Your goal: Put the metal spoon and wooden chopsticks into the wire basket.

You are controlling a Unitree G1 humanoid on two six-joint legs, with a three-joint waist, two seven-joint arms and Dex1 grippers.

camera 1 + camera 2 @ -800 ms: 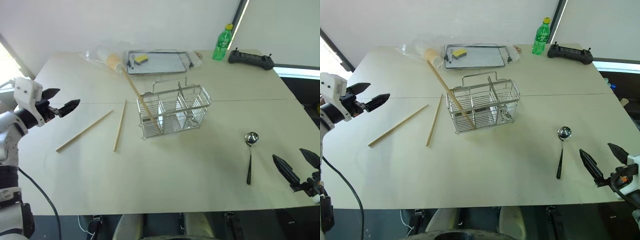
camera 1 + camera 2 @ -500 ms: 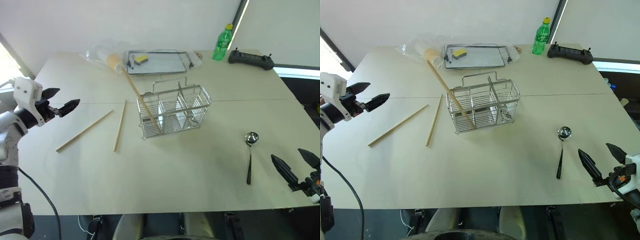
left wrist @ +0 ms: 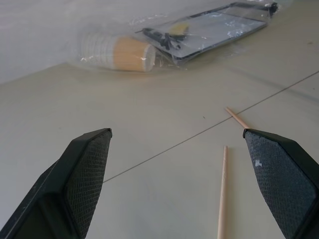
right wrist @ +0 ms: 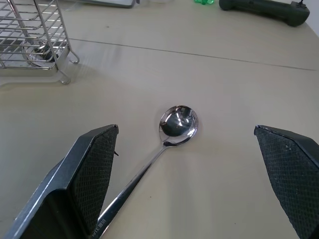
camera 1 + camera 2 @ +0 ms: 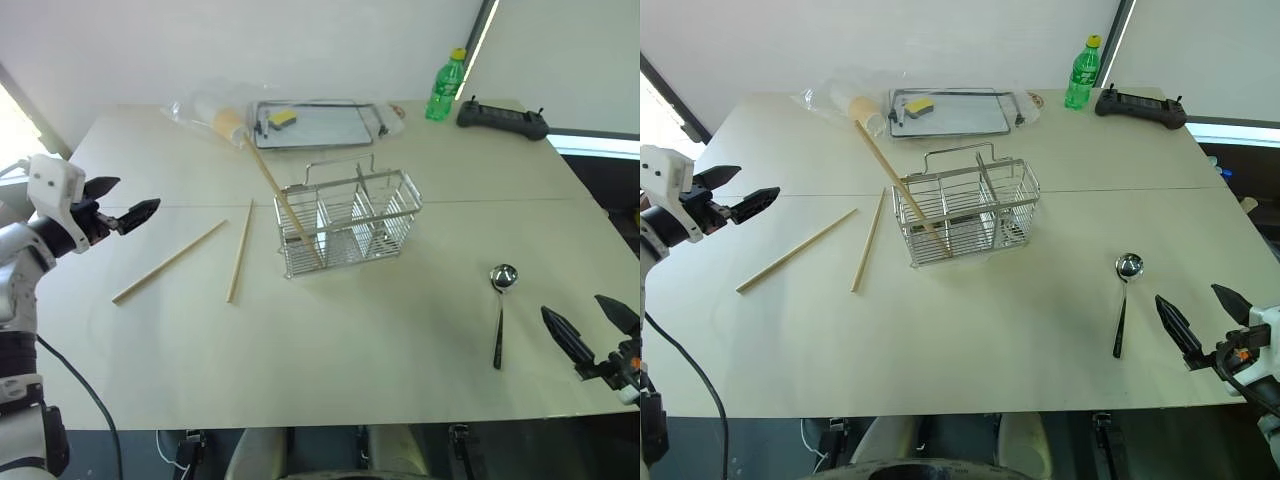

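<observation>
Our left gripper [image 5: 128, 205], two black fingers on a white wrist block, hangs over the worktop's left edge with its jaws spread wide and nothing between them, pointing level toward the middle of the pale beige table [image 5: 330, 350]. Our right gripper [image 5: 1202, 315] sits low at the near right corner, fingers likewise wide apart and empty, aimed forward along the surface.

In the right wrist view the small metal spoon with the shiny round bowl and slim dark handle [image 4: 169, 133] lies flat between our open fingers, its handle end cut off behind the nearer finger. It rests near the right edge, well apart from the basket.

The rectangular silver wire cutlery basket with inner dividers and loop handles [image 5: 348, 222] stands upright near the middle of the table. One long pale wooden chopstick [image 5: 275, 192] leans in its left compartment, tip sticking out toward the far left. Two more pale wooden chopsticks [image 5: 238, 250] lie loose on the table left of the basket, apart from each other.

Along the far edge we see a flat metal tray [image 5: 320, 126] holding a yellow sponge [image 5: 283, 118], a clear plastic bag of stacked cups [image 3: 117, 51] whose contents are hard to make out, a green plastic bottle [image 5: 446, 86] and a dark handheld controller [image 5: 502, 120].
</observation>
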